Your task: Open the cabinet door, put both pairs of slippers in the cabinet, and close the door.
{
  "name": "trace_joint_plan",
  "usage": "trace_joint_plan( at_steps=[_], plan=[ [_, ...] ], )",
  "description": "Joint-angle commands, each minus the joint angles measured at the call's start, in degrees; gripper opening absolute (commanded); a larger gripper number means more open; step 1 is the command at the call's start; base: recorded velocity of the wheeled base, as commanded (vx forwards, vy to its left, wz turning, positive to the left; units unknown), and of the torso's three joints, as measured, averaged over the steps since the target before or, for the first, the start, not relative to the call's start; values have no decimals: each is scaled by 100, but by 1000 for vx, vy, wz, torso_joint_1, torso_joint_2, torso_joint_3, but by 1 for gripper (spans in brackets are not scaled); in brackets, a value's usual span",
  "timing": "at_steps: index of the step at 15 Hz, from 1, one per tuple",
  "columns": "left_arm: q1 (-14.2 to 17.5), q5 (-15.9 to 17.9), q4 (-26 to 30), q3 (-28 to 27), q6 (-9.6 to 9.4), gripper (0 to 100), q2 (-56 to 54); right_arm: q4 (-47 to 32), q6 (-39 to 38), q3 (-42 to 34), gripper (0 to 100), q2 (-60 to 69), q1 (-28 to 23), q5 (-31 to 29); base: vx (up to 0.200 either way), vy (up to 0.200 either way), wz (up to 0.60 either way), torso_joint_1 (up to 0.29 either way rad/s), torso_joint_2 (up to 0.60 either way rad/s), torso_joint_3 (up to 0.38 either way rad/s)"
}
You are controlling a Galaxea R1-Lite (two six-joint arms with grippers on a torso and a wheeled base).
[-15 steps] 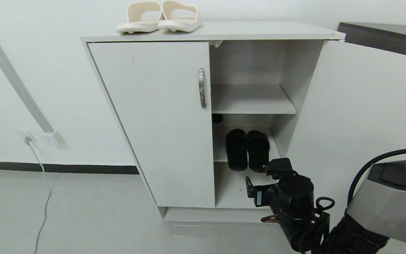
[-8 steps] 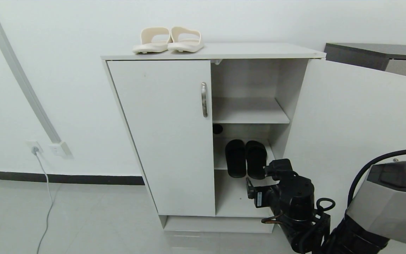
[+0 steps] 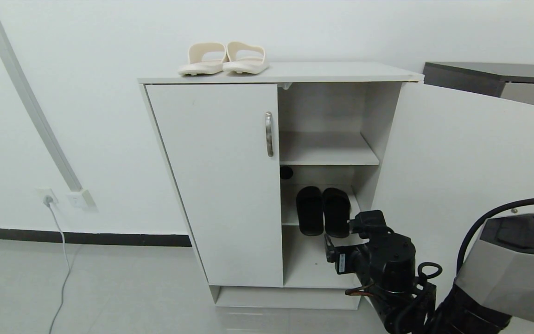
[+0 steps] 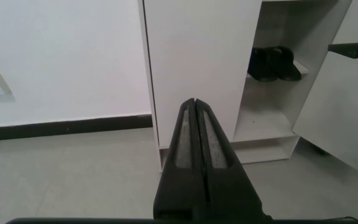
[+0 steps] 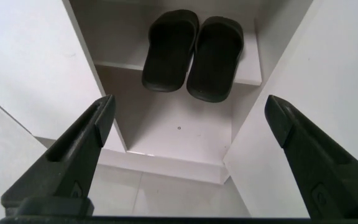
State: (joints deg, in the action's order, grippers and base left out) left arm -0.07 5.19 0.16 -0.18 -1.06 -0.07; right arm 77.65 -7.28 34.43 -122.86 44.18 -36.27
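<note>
Lying on the white cabinet's (image 3: 220,185) middle shelf, black rubber slippers (image 3: 322,211); cream slippers (image 3: 224,59) at its top's left edge; right gripper (image 5: 188,109) released, left gripper (image 4: 194,124) clenched

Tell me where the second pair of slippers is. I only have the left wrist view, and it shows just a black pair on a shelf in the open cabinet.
Observer: The beige slippers sit side by side on top of the cabinet, above its closed left door.
Operator: Is the right gripper holding anything?
Observer: No. The right gripper is open and holds nothing, facing the black slippers from outside the cabinet.
</note>
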Motion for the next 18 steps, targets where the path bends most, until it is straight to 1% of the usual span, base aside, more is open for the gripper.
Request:
trace_joint_plan(
  at_steps=[1,6,10,18],
  plan=[
    [-1,-1,2,1,1,0,7,22,-2,-15,100,-19,3,-3,0,0,0,0,0,0],
    [-1,-1,2,1,1,0,7,22,-2,-15,100,-28,3,-3,0,0,0,0,0,0],
    [-1,-1,2,1,1,0,7,145,-2,-15,100,-107,3,-3,0,200,0,5,2,2],
    [-1,-1,2,1,1,0,7,154,-2,-24,100,-107,3,-3,0,200,0,4,0,4]
  ],
)
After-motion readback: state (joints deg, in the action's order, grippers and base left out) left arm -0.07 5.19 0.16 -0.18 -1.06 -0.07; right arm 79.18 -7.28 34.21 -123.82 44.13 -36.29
